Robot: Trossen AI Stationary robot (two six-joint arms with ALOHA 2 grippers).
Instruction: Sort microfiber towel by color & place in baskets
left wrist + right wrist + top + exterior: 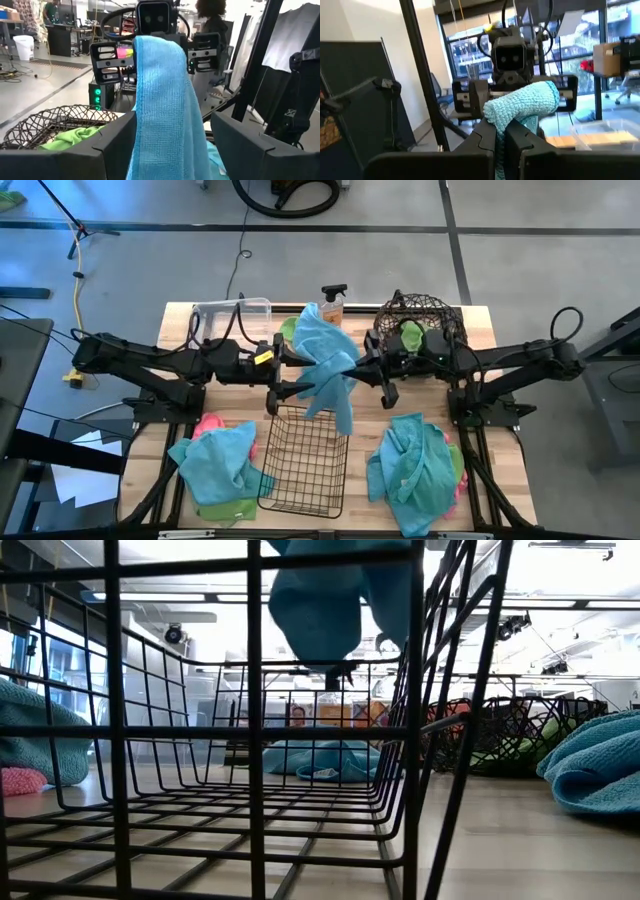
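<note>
both arms meet mid-worktop (500, 480), a teal towel (326, 355) hanging between them above the far end of the grid basket (305, 460). right end effector (504, 131) is pinched closed on a fold of the towel. left end effector (165, 135) has fingers (120, 145) spread wide, towel draped between them, not gripped. risks: the tail hangs toward the basket's right rim, so a release now could leave it draped over the wire or on the worktop; the open left fingers could snag the cloth as it pulls away. more towels lie in the left pile (215, 460) and right pile (410, 460); a green one sits in the round basket (420, 325). clear bin (230, 315) at the back left.
</note>
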